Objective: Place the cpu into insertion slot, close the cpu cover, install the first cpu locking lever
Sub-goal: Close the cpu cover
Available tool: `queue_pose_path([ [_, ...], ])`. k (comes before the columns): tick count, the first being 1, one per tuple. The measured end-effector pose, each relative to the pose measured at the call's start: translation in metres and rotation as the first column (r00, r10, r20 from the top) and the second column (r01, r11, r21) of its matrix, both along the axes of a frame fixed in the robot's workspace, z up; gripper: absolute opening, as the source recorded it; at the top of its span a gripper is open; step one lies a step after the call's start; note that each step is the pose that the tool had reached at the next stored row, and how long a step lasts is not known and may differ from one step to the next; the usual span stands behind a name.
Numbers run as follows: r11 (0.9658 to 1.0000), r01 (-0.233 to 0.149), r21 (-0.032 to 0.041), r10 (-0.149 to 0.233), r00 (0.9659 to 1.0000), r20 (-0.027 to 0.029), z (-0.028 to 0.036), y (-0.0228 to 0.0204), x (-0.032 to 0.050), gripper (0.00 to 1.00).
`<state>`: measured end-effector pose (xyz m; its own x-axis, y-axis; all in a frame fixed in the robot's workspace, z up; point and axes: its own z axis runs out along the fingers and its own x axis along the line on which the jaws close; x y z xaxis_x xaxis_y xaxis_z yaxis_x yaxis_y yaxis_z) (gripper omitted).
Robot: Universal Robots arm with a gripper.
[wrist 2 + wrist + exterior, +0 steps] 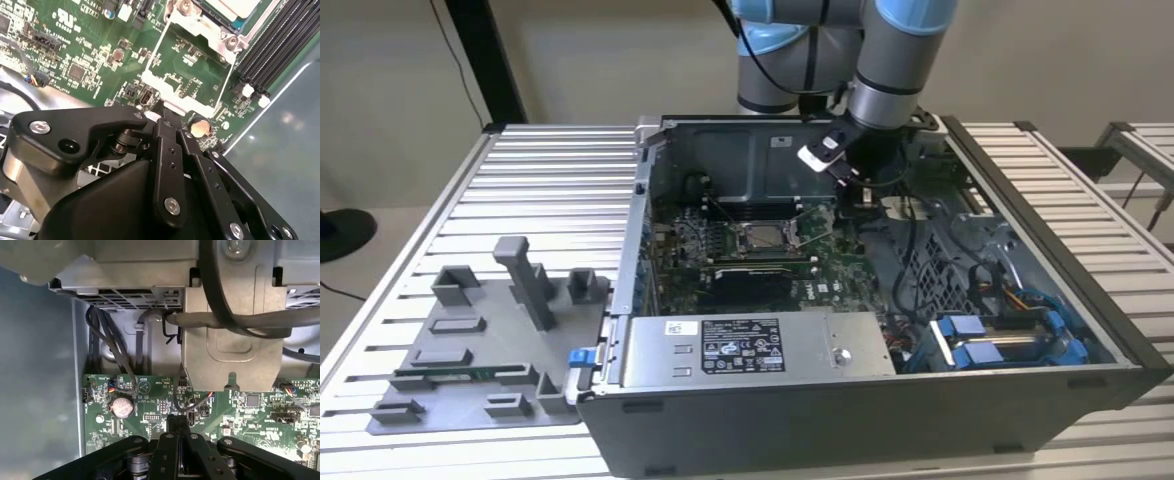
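In the exterior view the cpu [761, 236] lies silvery and flat in the insertion slot [738, 240] at the middle of the green board inside the open computer case. In the second wrist view the cpu [234, 6] shows pale beside the silvery cpu cover [210, 31], which stands open. My gripper [861, 203] hangs over the board toward the exterior view's right of the slot, apart from it. Its black fingers [177, 426] meet at the tips with nothing between them, low over the board near a coin cell. I can make out a thin locking lever beside the slot in the exterior view.
A grey power supply [747, 345] fills the case's front. Blue-clad cables and a drive bay [1001, 340] sit at the exterior view's right. Black memory slots [280, 45] run beside the socket. A coin cell [121, 406] and cables [115, 345] lie near the fingertips. A grey fixture tray [480, 350] rests on the table.
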<state>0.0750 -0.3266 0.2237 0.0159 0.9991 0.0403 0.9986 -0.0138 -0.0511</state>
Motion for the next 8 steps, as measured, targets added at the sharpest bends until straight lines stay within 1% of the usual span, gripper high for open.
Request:
queue_pose_path([
  [1,1.0,0.0,0.0008,0.0,1.0,-0.003,0.0008,-0.0001,0.0,0.0],
  [3,1.0,0.0,0.0018,0.0,1.0,-0.007,0.003,-0.0001,0.0,0.0],
  [6,1.0,0.0,0.0025,0.0,1.0,-0.0097,0.007,-0.0002,-0.0017,0.0],
  [8,1.0,0.0,0.0029,0.0,0.9999,-0.0111,0.0083,-0.0001,-0.0051,0.0],
])
